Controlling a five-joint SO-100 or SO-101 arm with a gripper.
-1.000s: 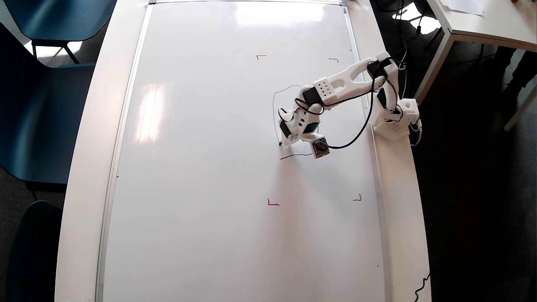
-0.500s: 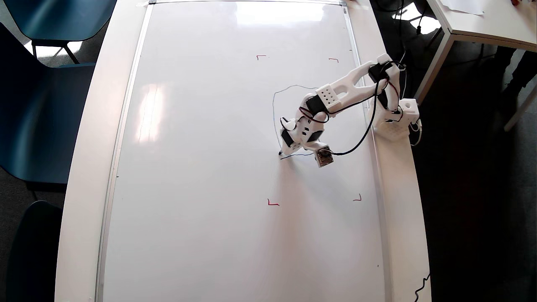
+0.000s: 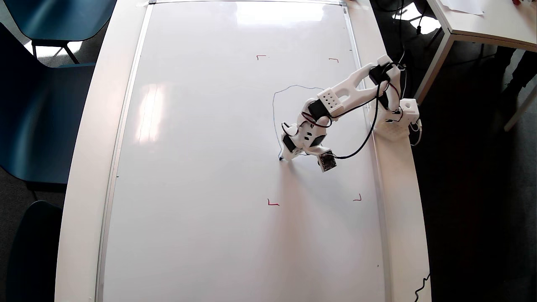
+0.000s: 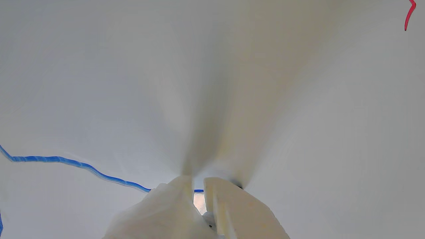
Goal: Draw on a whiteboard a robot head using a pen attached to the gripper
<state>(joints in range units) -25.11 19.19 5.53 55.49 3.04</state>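
Observation:
The whiteboard [image 3: 201, 167] fills the overhead view. On it is the partial robot head [image 3: 273, 113], a thin blue outline with a top stroke and a long left side. My gripper [image 3: 285, 156] sits at the lower end of that left side. The pen [image 3: 280, 158] shows as a small dark tip touching the board just left of the claw. In the wrist view the gripper [image 4: 198, 186] enters from the bottom with its fingers [image 4: 229, 209] almost together, leaving a thin slit. A blue line [image 4: 66, 161] runs in from the left to the fingers. The pen's body is hidden there.
Red corner marks [image 3: 272, 203] [image 3: 357, 199] [image 3: 261, 56] [image 3: 334, 60] frame the drawing area; one [image 4: 410, 15] shows at the wrist view's top right. The arm's base [image 3: 394, 126] stands on the table's right rim. A black cable [image 3: 361, 142] loops to a small module [image 3: 327, 162].
The gripper slid down the picture along the outline's left side, lengthening that blue stroke. It now covers most of the short bottom stroke that showed below it earlier.

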